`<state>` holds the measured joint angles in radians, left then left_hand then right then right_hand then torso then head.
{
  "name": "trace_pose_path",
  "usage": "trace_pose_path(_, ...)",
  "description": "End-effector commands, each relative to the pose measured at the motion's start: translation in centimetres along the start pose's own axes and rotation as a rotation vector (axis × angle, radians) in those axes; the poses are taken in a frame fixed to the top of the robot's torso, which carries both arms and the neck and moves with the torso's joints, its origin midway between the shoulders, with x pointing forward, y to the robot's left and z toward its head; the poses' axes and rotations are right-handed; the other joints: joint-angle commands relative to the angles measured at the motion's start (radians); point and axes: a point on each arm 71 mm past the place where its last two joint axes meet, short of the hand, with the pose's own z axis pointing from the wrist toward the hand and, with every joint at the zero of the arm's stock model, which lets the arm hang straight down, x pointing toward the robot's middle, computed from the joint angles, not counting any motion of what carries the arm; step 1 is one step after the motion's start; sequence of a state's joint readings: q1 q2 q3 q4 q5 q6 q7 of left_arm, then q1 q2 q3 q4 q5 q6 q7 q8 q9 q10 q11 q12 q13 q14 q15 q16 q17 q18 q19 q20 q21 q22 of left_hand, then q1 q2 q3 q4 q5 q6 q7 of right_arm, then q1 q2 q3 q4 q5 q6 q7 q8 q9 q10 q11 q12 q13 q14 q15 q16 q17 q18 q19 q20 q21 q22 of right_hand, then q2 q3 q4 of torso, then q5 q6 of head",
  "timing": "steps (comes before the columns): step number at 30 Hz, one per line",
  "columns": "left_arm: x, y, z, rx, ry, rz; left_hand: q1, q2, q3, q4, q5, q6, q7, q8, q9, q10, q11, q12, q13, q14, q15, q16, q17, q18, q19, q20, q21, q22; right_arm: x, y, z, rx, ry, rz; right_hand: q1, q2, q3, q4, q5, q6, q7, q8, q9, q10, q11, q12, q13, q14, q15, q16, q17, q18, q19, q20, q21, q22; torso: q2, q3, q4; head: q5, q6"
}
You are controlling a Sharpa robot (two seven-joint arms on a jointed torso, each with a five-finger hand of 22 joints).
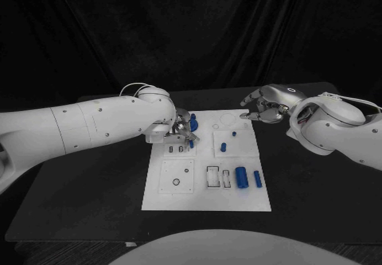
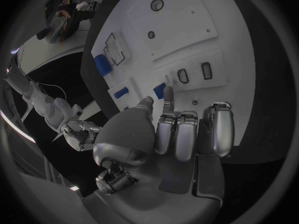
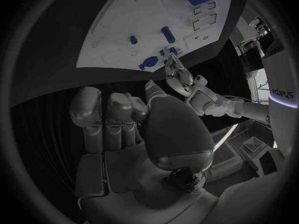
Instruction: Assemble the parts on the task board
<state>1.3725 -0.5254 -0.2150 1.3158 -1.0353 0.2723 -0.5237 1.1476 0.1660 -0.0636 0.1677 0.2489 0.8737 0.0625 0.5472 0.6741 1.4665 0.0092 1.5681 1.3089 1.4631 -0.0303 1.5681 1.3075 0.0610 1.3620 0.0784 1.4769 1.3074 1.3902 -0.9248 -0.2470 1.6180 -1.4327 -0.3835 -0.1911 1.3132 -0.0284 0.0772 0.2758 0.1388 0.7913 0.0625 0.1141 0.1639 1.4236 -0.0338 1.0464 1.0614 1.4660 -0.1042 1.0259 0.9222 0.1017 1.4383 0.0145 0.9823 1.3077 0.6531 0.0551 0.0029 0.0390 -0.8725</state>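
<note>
Left hand [image 1: 181, 128] sits over the upper left part of the white board [image 1: 179, 201], at centre frame in the head view. Its fingers are drawn together above a small blue piece [image 1: 194, 122], which sits on the board, not in the grip. In the left wrist view the same hand [image 2: 177, 134] has its fingers curled side by side, with the blue piece [image 2: 159, 90] showing just past the fingertips, on the board [image 2: 212, 15].

Right hand [image 1: 265, 105] hangs at the upper right of the head view, just off the board's top right corner. Fingers are bent inward, loosely spread, and nothing is in them. The right wrist view shows this hand [image 3: 134, 129] with fingers partly curled and empty, the board [image 3: 124, 27] beyond it.

On the board, head view: a small blue peg [image 1: 234, 133] and a short blue cylinder [image 1: 223, 147] lie in the upper right panel. Lower down, right of centre, a thick blue cylinder [image 1: 241, 178] lies just beside a thinner blue rod [image 1: 258, 178], both lengthwise. Rectangular slots [image 1: 213, 176] sit just left of them.
</note>
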Motion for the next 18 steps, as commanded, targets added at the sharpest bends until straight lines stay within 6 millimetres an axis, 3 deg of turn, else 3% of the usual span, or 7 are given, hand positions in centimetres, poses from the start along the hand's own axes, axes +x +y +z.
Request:
trace_pose_path(1, 0.20, -0.25, 0.05, 0.020, 0.012, 0.004, 0.008, -0.001, 0.010, -0.001, 0.005, 0.008, -0.004, -0.007, 0.003, 0.104, -0.010, 0.003, 0.262, 0.108, -0.007, 0.003, 0.263, -0.003, -0.008, -0.002, -0.007, 0.073, 0.11, 0.03, -0.03, -0.003, 0.002, -0.001, -0.001, 0.006, -0.007, 0.001, 0.003, 0.008, 0.001, 0.007, -0.001, -0.006, -0.003, -0.005, -0.001, 0.017, 0.009, 0.003, 0.000, -0.005, -0.003, 0.004, -0.003, 0.135, 0.000, -0.0003, -0.0004, 0.000, 0.000)
trace_pose_path(18, 0.50, -0.16, 0.17, 0.013, 0.029, 0.010, 0.007, -0.008, 0.038, -0.019, 0.011, 0.016, -0.006, -0.020, 0.011, 0.104, -0.012, 0.003, 0.262, 0.108, -0.009, 0.003, 0.263, -0.002, -0.011, -0.004, -0.011, 0.071, 0.16, 0.03, -0.04, -0.003, 0.007, -0.001, -0.002, 0.007, -0.009, 0.002, 0.003, 0.010, 0.001, 0.007, -0.001, -0.007, -0.002, -0.006, -0.003, 0.017, 0.009, 0.003, 0.000, -0.005, -0.003, 0.004, -0.005, 0.135, 0.000, 0.0001, -0.0005, 0.001, 0.000)
